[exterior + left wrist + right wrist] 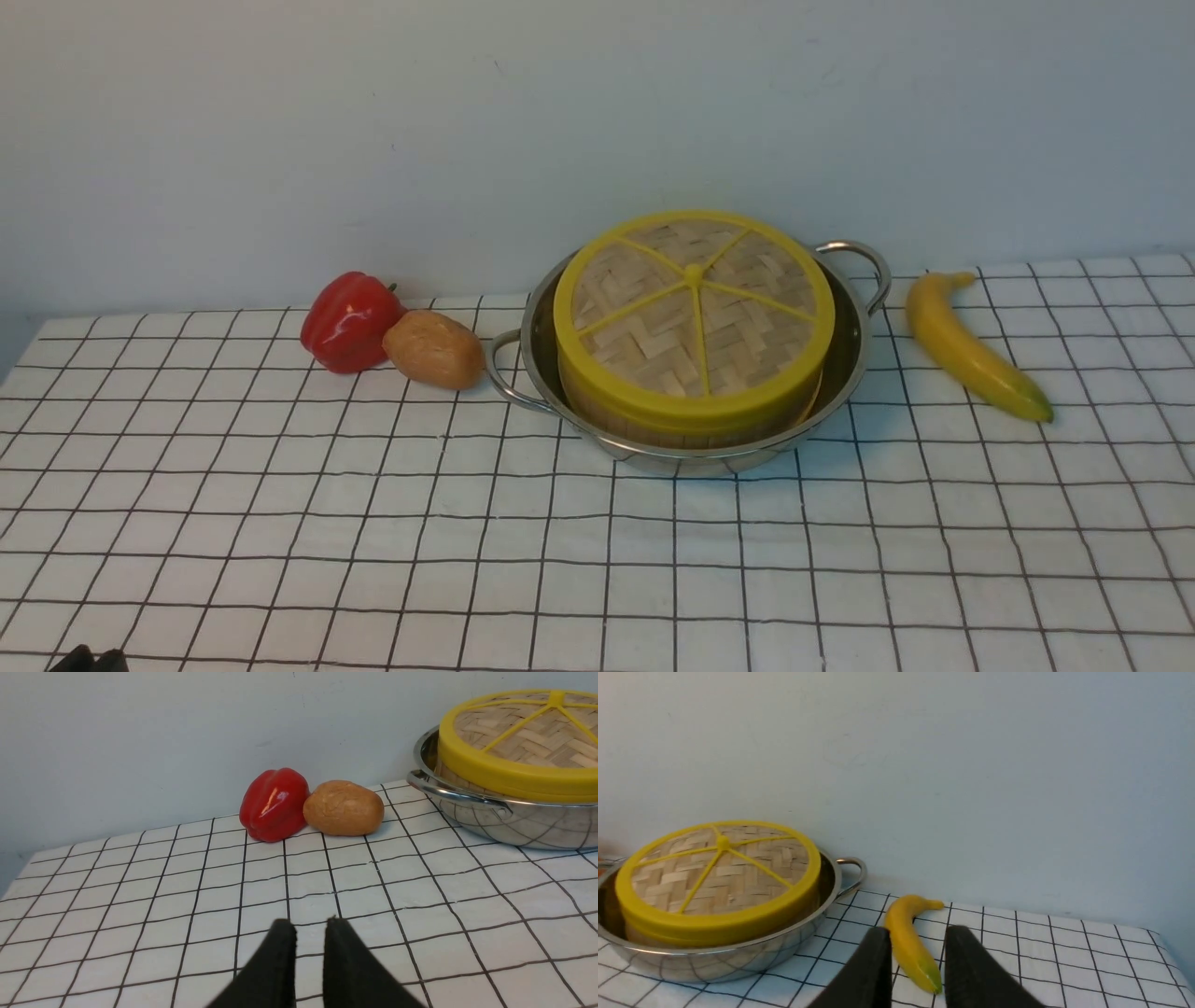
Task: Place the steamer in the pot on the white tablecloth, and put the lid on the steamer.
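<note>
The steel pot (pixel 848 364) stands on the white tablecloth (pixel 597 560) at the back middle. Inside it sits the steamer (pixel 644 427); only its pale wall shows. The woven lid (pixel 693 317) with yellow rim and spokes lies flat on the steamer and hides its contents. My left gripper (pixel 310 926) hovers low over the cloth, well short of the pot (pixel 495 821), open by a narrow gap with nothing in it. My right gripper (pixel 917 933) is open too, empty, back from the pot (pixel 738 956) and lid (pixel 719 877).
A red pepper (pixel 347 320) and a brown bread roll (pixel 434 349) lie just left of the pot's left handle. A banana (pixel 971 347) lies right of the pot, and the banana (pixel 908 940) shows through the right fingers' gap. A wall closes the back.
</note>
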### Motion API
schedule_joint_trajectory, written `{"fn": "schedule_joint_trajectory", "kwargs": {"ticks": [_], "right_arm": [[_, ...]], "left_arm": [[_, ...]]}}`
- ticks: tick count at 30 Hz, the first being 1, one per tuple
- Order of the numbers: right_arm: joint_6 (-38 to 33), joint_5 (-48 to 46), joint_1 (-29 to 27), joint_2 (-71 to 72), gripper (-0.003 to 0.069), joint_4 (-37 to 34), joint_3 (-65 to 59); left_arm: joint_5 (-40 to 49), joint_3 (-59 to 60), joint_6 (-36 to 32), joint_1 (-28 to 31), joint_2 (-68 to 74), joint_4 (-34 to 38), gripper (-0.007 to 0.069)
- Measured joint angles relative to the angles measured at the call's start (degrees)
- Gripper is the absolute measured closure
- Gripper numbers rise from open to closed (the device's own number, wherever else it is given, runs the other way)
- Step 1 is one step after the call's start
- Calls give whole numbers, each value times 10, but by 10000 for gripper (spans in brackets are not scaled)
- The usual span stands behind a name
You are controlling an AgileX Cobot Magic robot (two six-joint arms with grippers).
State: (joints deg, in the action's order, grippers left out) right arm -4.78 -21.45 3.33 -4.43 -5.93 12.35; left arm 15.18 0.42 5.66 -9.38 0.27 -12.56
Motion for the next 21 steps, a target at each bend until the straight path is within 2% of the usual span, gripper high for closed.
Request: {"fn": "schedule_joint_trajectory", "kwargs": {"ticks": [7, 21], "right_arm": [[0, 61, 0, 15, 426, 3, -121], [0, 77, 0, 34, 419, 3, -128]], "left_arm": [[0, 0, 0, 0, 0, 0, 521], [0, 0, 0, 1, 0, 0, 496]]}}
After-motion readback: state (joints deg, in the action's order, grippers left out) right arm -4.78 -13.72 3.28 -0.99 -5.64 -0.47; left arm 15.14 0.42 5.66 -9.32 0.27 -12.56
